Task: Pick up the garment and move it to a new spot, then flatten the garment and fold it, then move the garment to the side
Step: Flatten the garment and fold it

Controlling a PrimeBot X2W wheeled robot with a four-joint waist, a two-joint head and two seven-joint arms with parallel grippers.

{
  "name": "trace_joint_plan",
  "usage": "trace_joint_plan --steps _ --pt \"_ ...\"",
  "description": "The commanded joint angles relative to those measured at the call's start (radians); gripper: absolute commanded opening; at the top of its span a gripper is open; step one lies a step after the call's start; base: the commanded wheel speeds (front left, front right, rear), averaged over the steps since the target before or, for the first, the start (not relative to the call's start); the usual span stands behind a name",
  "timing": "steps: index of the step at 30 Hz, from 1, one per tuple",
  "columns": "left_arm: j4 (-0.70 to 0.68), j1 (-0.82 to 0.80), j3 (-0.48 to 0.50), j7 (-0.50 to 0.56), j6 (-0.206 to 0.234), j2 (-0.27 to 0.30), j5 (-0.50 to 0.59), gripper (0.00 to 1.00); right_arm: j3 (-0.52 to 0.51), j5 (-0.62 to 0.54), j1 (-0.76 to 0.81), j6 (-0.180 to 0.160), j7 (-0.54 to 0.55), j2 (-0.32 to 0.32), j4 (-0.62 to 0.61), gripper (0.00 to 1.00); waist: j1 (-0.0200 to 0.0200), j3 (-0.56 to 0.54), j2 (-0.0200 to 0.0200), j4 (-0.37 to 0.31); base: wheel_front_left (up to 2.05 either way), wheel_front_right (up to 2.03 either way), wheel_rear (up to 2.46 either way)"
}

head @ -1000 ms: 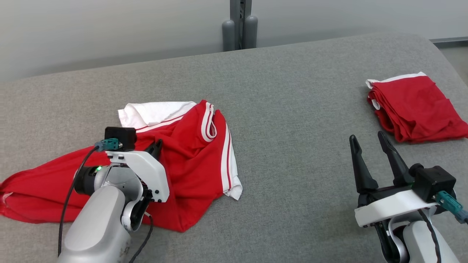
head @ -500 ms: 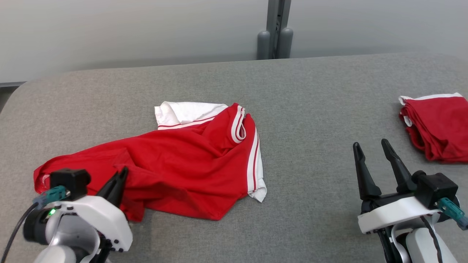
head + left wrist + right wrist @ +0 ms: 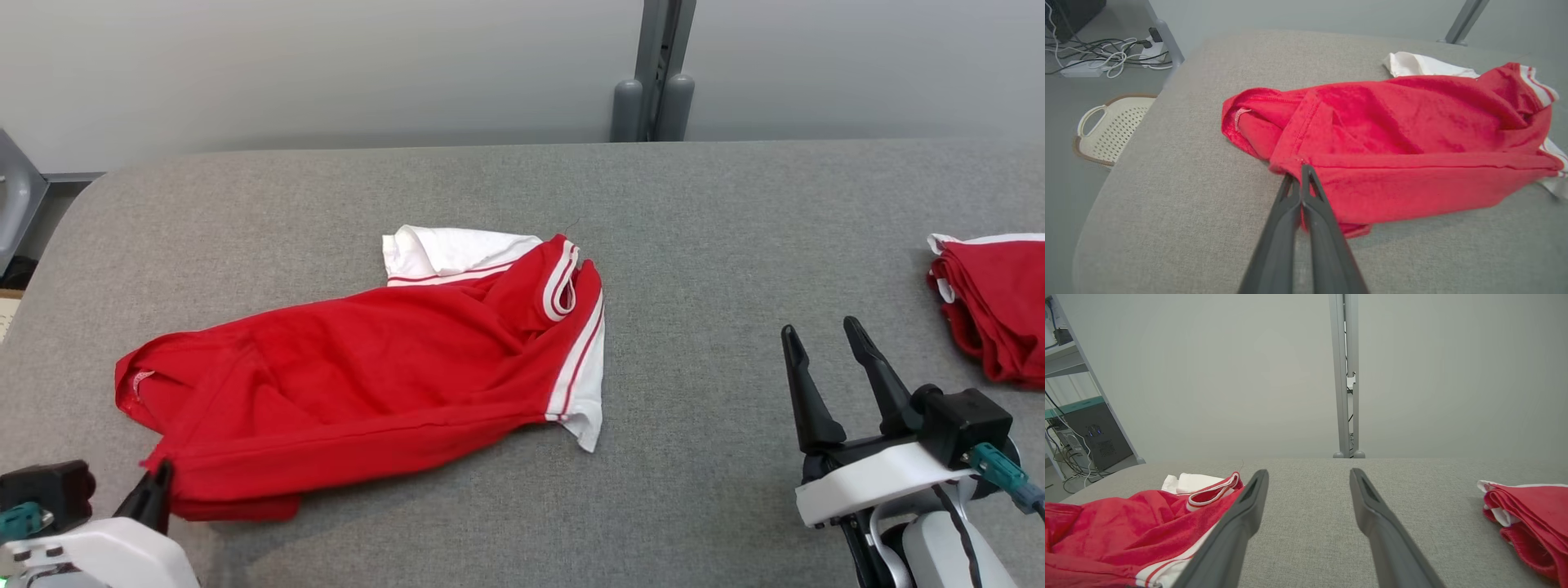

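The garment point(image 3: 367, 367) is laid across the left half of the table point(image 3: 718, 212). Its near-left hem corner is pinched by the closed left gripper point(image 3: 153, 488) at the near edge. Compared with a second ago, it is drawn out wider and flatter. The right gripper point(image 3: 820, 328) is held wide and empty, well to the right.

I see the folded garment point(image 3: 992, 306) cut by the head view's right edge; left gripper point(image 3: 153, 494) mostly below frame.
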Motion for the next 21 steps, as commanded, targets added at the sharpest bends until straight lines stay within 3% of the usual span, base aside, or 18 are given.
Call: trace_joint_plan --steps 1,10,13,14,15,21 --pt "0.010 0.015 0.014 -0.004 0.013 0.012 0.008 0.00 -0.002 0.007 -0.001 0.000 -0.004 -0.008 0.005 1.00 0.0000 -0.003 0.0000 0.001 0.00 0.00 0.00" --pt "0.118 0.065 0.053 -0.036 0.078 0.039 0.062 0.00 0.012 0.007 0.007 0.000 -0.004 -0.009 0.018 1.00 0.0000 -0.022 0.0000 0.007 0.00 0.00 0.00" --pt "0.144 0.062 0.043 -0.038 0.078 0.016 0.046 0.04 0.016 0.009 0.010 0.000 -0.004 -0.013 0.026 1.00 0.0000 -0.027 0.0000 0.009 0.00 0.00 0.00" --pt "0.151 0.061 0.038 -0.038 0.072 0.011 0.042 0.40 0.018 0.010 0.011 0.000 -0.004 -0.015 0.031 1.00 0.0000 -0.028 0.0000 0.010 0.00 0.00 0.00" --pt "0.158 0.059 0.035 -0.044 0.067 0.005 0.037 0.98 0.020 0.011 0.010 0.000 -0.004 -0.015 0.035 1.00 0.0000 -0.029 0.0000 0.011 0.00 0.00 0.00" --pt "0.162 0.021 0.012 -0.087 0.055 -0.013 0.055 1.00 0.039 0.021 0.002 0.000 -0.004 -0.016 0.061 1.00 0.0000 -0.037 0.0000 0.019 0.00 0.00 0.00"
